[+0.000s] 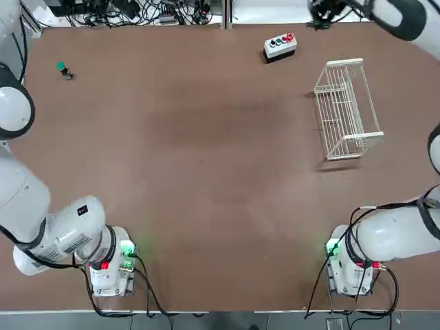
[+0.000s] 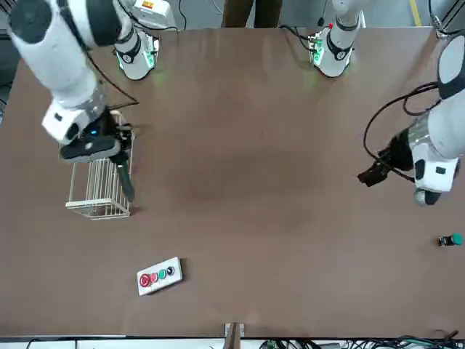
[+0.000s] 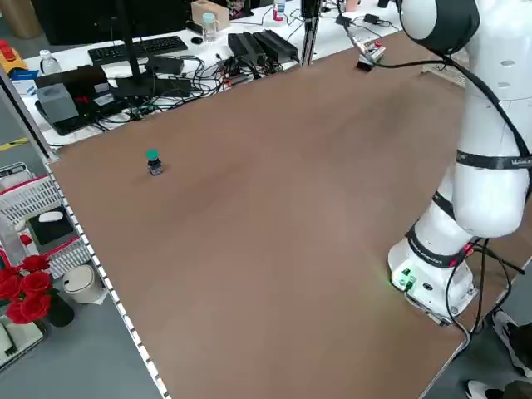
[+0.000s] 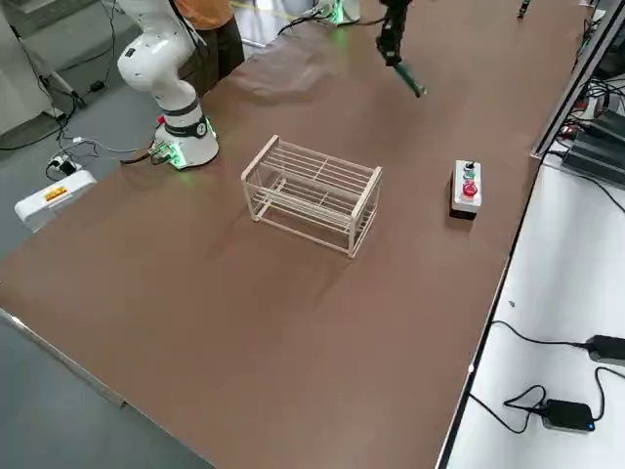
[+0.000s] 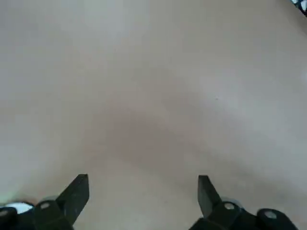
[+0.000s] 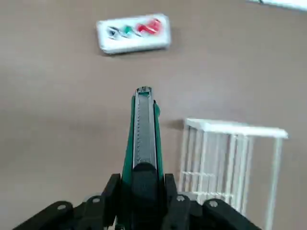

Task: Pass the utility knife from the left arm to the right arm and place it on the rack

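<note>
one brown table [image 1: 206, 172], cluttered desk [image 3: 166, 58] nearby

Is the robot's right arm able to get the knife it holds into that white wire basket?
Probably yes. The right gripper holds the slim green-black utility knife above the white wire rack, whose top looks open, with nothing between them.
</note>
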`<action>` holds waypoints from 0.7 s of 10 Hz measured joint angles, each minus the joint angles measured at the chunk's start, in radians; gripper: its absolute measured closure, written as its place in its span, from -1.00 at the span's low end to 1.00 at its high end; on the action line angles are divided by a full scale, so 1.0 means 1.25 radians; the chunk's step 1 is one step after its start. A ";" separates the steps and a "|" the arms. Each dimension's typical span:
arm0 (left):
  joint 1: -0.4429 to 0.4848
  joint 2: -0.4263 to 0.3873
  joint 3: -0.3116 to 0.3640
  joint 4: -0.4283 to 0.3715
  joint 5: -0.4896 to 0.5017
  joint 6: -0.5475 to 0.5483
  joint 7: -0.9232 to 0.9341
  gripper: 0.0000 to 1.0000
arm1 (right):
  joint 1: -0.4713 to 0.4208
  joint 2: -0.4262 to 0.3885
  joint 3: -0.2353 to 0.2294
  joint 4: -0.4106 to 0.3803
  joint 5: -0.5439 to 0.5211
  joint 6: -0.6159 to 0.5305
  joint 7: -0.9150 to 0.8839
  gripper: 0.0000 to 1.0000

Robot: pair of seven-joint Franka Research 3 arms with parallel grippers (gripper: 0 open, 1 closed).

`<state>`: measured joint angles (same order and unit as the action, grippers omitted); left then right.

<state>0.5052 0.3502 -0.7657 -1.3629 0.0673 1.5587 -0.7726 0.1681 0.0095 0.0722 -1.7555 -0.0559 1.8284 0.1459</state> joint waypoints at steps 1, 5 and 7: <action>0.019 -0.007 -0.001 0.000 0.001 -0.002 0.071 -1.00 | -0.001 -0.022 -0.048 -0.044 0.013 0.003 -0.001 0.16; 0.071 -0.086 -0.001 0.002 0.001 -0.027 0.296 -1.00 | 0.000 -0.131 -0.168 -0.290 0.041 0.133 -0.038 0.16; 0.056 -0.108 0.017 0.000 0.001 -0.040 0.332 -1.00 | 0.001 -0.180 -0.211 -0.426 0.041 0.241 -0.106 0.16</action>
<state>0.5748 0.2149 -0.7441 -1.3629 0.0682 1.5087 -0.3581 0.1692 -0.2150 -0.1912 -2.2883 -0.0046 2.1293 0.0141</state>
